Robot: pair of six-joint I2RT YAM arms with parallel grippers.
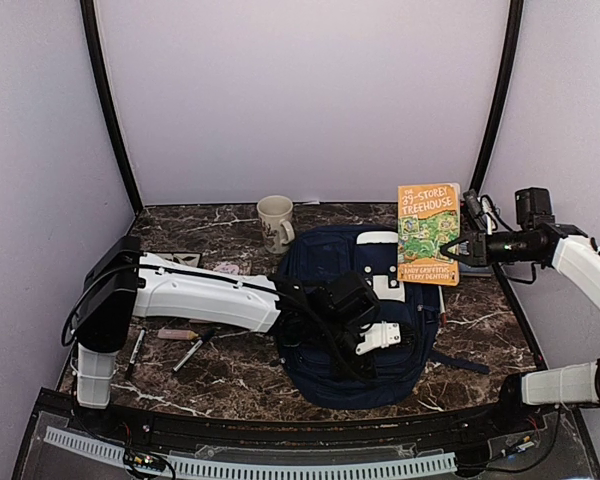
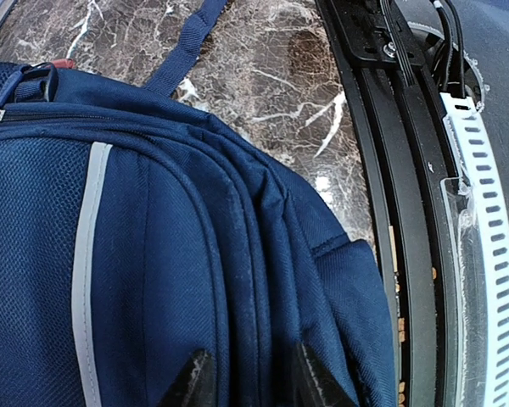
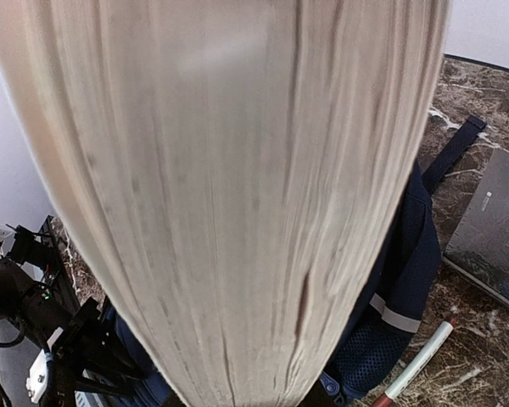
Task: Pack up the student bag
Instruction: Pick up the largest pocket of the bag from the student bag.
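At the left gripper [image 2: 253, 383], fingertips straddle a ridge of seams on the large navy-blue fabric student bag [image 2: 153, 254] with pale stripes, bottom centre of the left wrist view. We cannot tell whether the fabric is pinched or only bracketed. The bag lies flat at the centre of the dark marbled table [image 1: 230, 385] in the top view. The right gripper [image 1: 452, 250] is clenched on the right edge of an orange-and-green paperback book [image 1: 428, 233], held upright above the bag's upper right corner. We judge the step to be opening the bag for the book. No opening shows yet. Next, the left needs a firm hold to lift a flap before the book goes in.
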